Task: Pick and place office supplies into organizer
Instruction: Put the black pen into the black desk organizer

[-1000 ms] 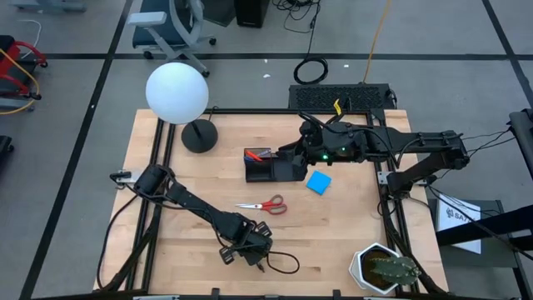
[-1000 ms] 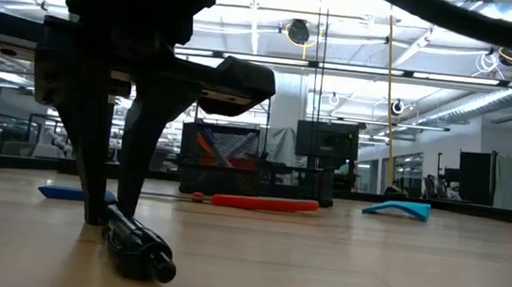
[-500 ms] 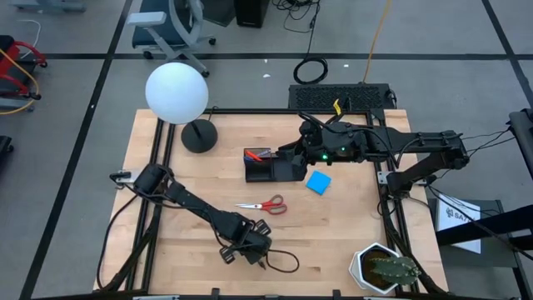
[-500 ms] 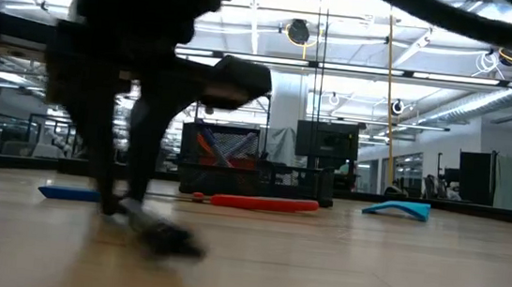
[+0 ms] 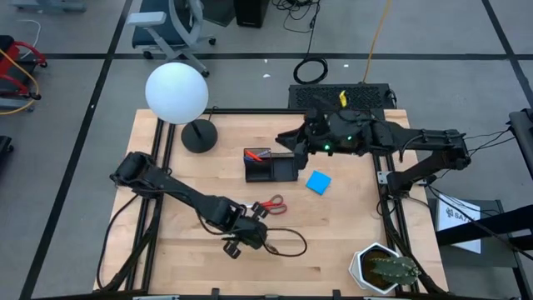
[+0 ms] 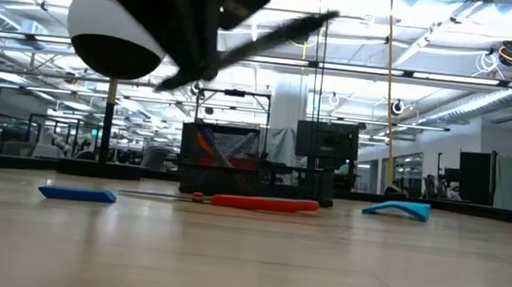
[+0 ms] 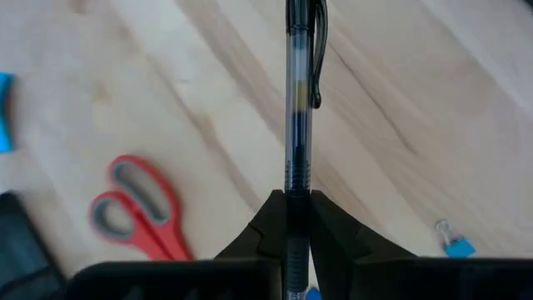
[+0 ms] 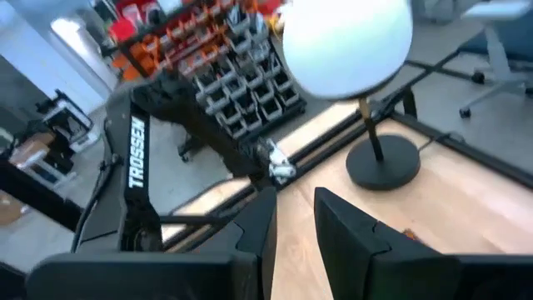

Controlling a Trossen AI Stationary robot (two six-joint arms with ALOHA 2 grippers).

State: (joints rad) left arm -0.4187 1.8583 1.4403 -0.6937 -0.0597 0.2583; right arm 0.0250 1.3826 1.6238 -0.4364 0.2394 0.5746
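From above, the left gripper [image 5: 241,237] hangs over the wooden table [image 5: 333,242] just in front of the scissors [image 5: 268,204], well short of the black organizer [image 5: 271,167]. The right gripper [image 5: 293,143] sits at the organizer's far right corner, nothing visible between its slightly parted fingers.

At table level, the scissors' red plastic handles [image 6: 260,201] lie flat before the mesh organizer [image 6: 220,159].

The left wrist view shows the fingers [image 7: 271,225] clamped on a pen [image 7: 298,100]: a clear, smooth, stiff barrel with a dark clip. It is probably light and slippery, best held mid-barrel.
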